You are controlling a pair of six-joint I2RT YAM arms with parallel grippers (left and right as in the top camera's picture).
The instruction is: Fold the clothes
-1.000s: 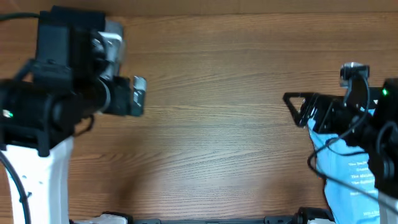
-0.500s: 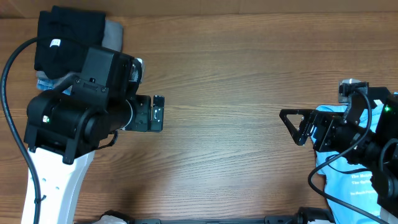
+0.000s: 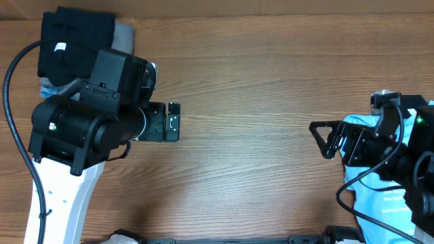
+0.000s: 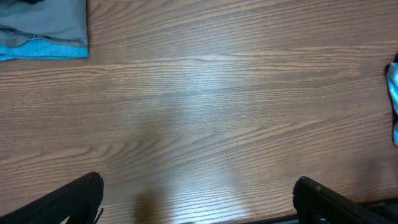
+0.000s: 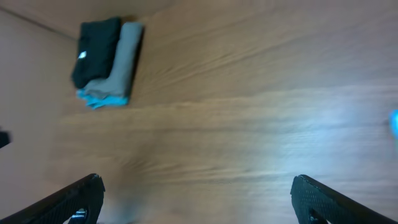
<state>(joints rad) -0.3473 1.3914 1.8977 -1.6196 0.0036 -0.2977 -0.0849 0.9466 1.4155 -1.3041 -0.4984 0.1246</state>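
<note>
A folded black shirt [image 3: 74, 37] with a small white tag lies on top of a stack at the table's far left corner, over a grey garment [image 3: 123, 34]. The right wrist view shows this stack with black [image 5: 96, 50], grey [image 5: 125, 57] and blue [image 5: 99, 98] layers. A light blue printed tee [image 3: 380, 200] lies crumpled at the right edge, partly under the right arm. My left gripper [image 3: 173, 123] is open and empty, to the right of the stack [image 4: 198, 182]. My right gripper [image 3: 321, 139] is open and empty over bare wood, left of the tee [image 5: 197, 180].
The wooden table [image 3: 244, 88] lies bare between the two grippers. The left wrist view shows the stack's grey and blue edge [image 4: 43, 31] at top left and a sliver of the light blue tee [image 4: 393, 87] at the right edge.
My left arm has swung off the stack toward the table's middle, uncovering the folded black shirt. My right gripper has shifted slightly toward the front. Both stay open.
</note>
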